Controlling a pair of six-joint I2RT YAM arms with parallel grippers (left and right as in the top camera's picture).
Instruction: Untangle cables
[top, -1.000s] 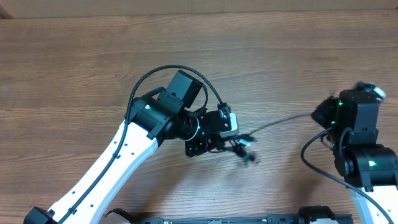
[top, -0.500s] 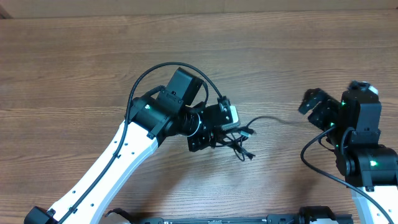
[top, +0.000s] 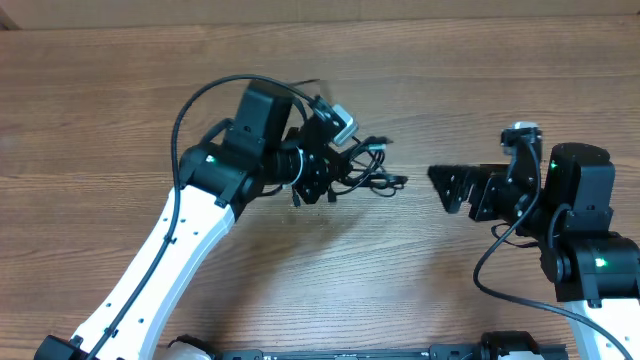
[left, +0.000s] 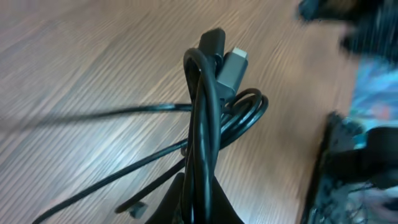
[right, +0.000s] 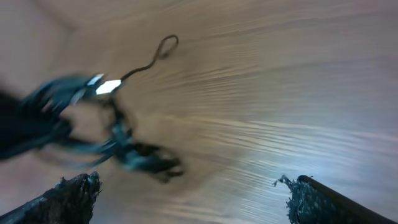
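The cables are a tangled bundle of thin black cords hanging just right of my left gripper, which is shut on them. In the left wrist view the cables rise from between the fingers of my left gripper as a tight loop, with a grey plug at the top and loose ends trailing left. My right gripper points left toward the bundle, a short gap away, open and holding nothing. In the right wrist view my right gripper stands wide, with the blurred cables ahead at the left.
The wooden table fills the scene. The left arm's own thick black cable arcs above its wrist. The right arm's base stands at the lower right.
My right gripper let go of the cable end, opened wide and swung left. My left gripper moved forward with the bundle, and the freed strand recoiled toward it.
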